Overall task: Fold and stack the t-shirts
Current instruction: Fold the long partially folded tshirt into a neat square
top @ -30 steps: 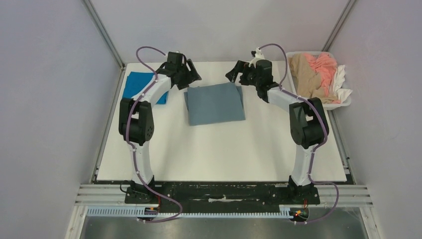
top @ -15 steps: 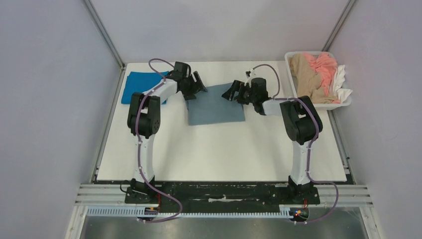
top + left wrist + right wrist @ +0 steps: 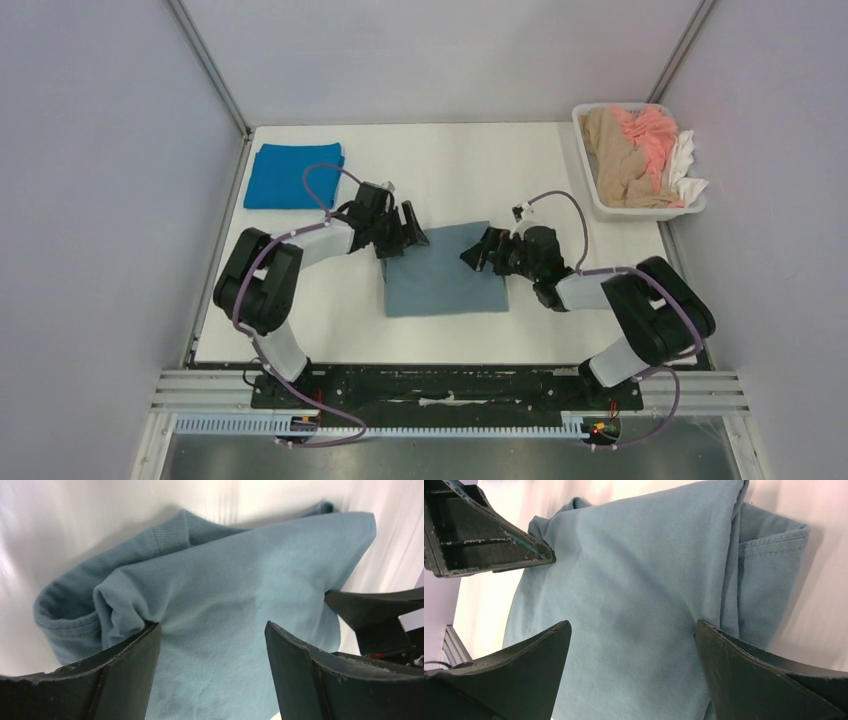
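The grey-blue t-shirt lies folded into a rectangle in the middle of the table. My left gripper is open, its fingers spread over the shirt's far left corner and touching the cloth. My right gripper is open over the far right corner, fingers resting on the cloth. The shirt's folded edges and hem bunch beside the left finger and the right finger. The cobalt blue t-shirt lies folded at the far left corner, apart from both grippers.
A white basket at the back right holds tan, pink and white clothes. The white table ends at a black rail at the near edge. Grey walls stand on both sides.
Both arms have pulled back from the far side toward the near edge. The grey-blue shirt has slid with them to the table's middle. The blue shirt has not moved.
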`<state>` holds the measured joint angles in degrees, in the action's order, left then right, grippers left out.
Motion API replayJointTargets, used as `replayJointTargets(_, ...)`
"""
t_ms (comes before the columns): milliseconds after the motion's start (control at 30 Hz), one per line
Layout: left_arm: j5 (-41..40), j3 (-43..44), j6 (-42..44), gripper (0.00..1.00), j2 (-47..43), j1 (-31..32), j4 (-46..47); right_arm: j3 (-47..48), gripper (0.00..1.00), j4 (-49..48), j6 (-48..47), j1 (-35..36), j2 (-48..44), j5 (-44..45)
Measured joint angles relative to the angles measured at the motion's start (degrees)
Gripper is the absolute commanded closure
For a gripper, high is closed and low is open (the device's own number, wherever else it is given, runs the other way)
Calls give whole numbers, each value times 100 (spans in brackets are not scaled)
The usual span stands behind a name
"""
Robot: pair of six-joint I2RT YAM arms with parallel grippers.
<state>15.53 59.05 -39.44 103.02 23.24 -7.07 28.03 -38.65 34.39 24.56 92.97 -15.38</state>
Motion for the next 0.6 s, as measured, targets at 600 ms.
replayJointTargets(600,-1755,-876,-81,14,-2629,833,-1423,-356,2,2708,-278,393,-3547,2286)
